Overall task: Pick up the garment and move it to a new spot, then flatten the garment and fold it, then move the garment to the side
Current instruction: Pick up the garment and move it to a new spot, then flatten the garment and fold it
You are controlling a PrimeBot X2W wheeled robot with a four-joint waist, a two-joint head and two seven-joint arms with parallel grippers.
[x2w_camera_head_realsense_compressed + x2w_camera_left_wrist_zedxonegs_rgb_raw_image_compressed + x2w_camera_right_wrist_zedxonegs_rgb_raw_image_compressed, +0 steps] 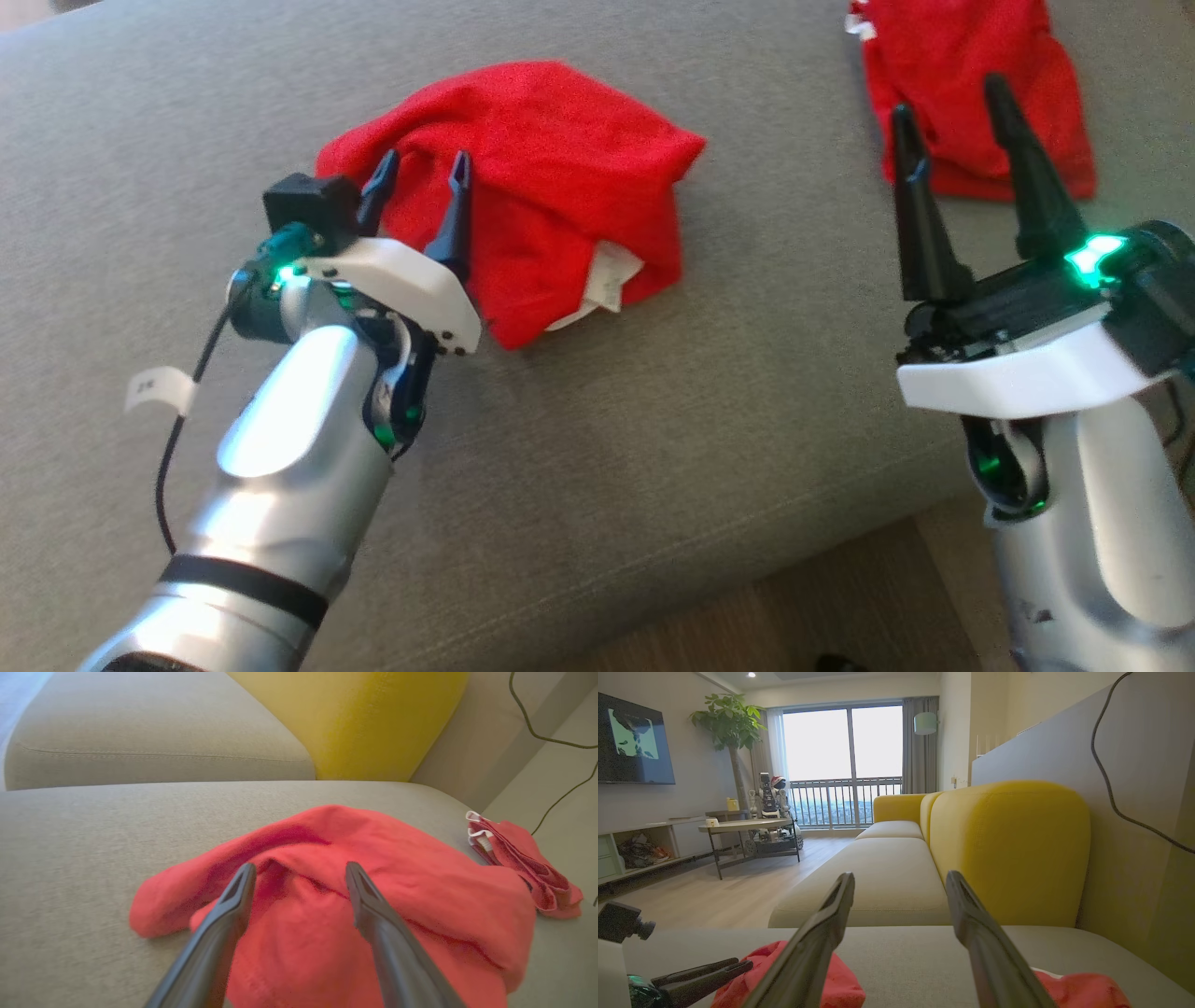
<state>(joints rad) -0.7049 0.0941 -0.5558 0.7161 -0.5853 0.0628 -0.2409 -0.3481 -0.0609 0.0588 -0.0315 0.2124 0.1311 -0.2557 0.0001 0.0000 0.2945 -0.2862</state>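
From the head view, the red garment (pixel 560 177) lay bunched mid-sofa (pixel 653 420), with a second red garment (pixel 934 47) at the far right. The left pincer (pixel 423 163) stood wide over the heap's left edge, holding nothing. The right pincer (pixel 948 98), equally wide and empty, hung near the second piece. In the left wrist view, the fingers straddled a raised fold. The right wrist view looked along the sofa past a yellow cushion (pixel 1008 849). Flattening, I reckoned, would go best by pinching one layer at a hem and drawing outward.
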